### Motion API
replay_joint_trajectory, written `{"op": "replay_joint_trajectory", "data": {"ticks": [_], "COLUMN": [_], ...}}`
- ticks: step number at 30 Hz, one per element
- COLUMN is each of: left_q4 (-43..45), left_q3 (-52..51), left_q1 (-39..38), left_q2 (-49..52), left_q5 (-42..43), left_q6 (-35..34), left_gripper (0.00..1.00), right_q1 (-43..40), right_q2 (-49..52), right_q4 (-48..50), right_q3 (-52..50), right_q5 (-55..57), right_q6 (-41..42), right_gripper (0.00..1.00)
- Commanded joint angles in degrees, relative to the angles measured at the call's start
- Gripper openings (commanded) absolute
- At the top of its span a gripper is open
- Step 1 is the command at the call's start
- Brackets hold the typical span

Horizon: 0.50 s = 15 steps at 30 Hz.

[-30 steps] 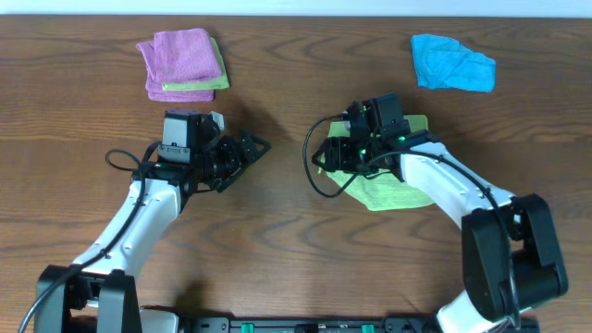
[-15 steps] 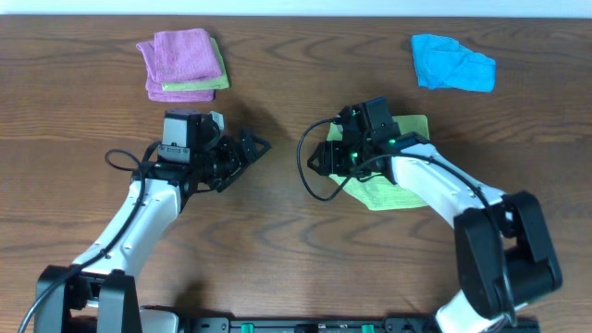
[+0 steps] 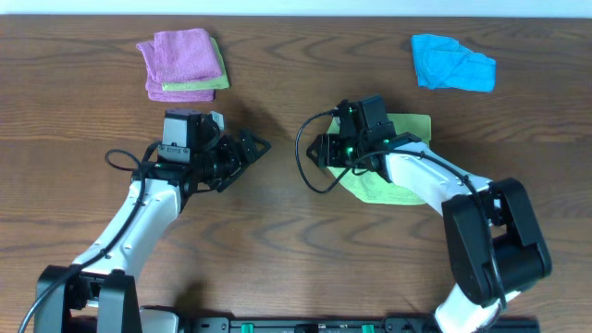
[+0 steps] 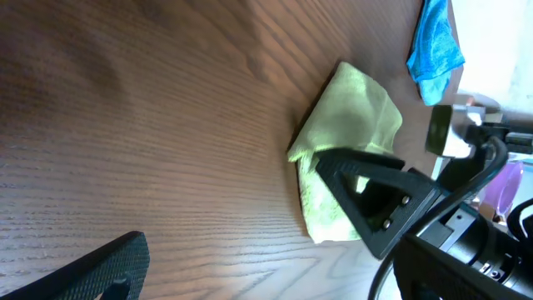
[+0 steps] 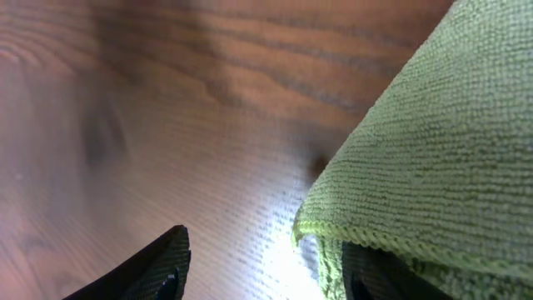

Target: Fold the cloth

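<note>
Both arms show me white shells between black joints: left arm (image 3: 139,217), right arm (image 3: 435,180). A thin black cable (image 3: 303,166) curls off the right wrist, and another off the left. Green lights (image 3: 351,141) glow on the right wrist. The left wrist carries a grey box (image 3: 185,127). The fingers (image 5: 158,267) are matte black.

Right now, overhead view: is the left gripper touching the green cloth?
No, the left gripper hangs over bare wood, clearly apart from the green cloth off to its side.
</note>
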Motion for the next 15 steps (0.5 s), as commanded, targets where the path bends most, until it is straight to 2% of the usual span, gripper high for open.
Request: {"op": "replay_joint_trajectory", "data": {"ticks": [1, 4, 10, 12, 14, 15], "left_q4": [0.1, 0.1, 0.0, 0.0, 0.0, 0.0], "left_q3": [0.8, 0.8, 0.8, 0.8, 0.8, 0.8], "left_q1": [0.2, 0.2, 0.2, 0.2, 0.2, 0.2], "left_q2": [0.3, 0.3, 0.3, 0.3, 0.3, 0.3], "left_q5": [-0.4, -0.4, -0.4, -0.4, -0.4, -0.4], "left_q6": [-0.2, -0.2, 0.0, 0.2, 0.5, 0.5], "left_gripper": [0.95, 0.95, 0.95, 0.95, 0.95, 0.95], "right_q1": [1.0, 1.5, 2.9, 3.1, 3.1, 3.1], "right_q2": [0.2, 1.1, 5.2, 5.7, 5.7, 5.6], "right_q4": [0.3, 0.7, 4.7, 6.5, 7.9, 8.5], "right_q3": [0.0, 0.0, 0.0, 0.0, 0.0, 0.1], "right_q5": [2.6, 3.6, 3.5, 3.7, 3.7, 3.7], "right_q6": [0.2, 0.2, 0.2, 0.2, 0.2, 0.2], "right_gripper": [0.57, 0.56, 0.45, 0.32, 0.08, 0.01]}}
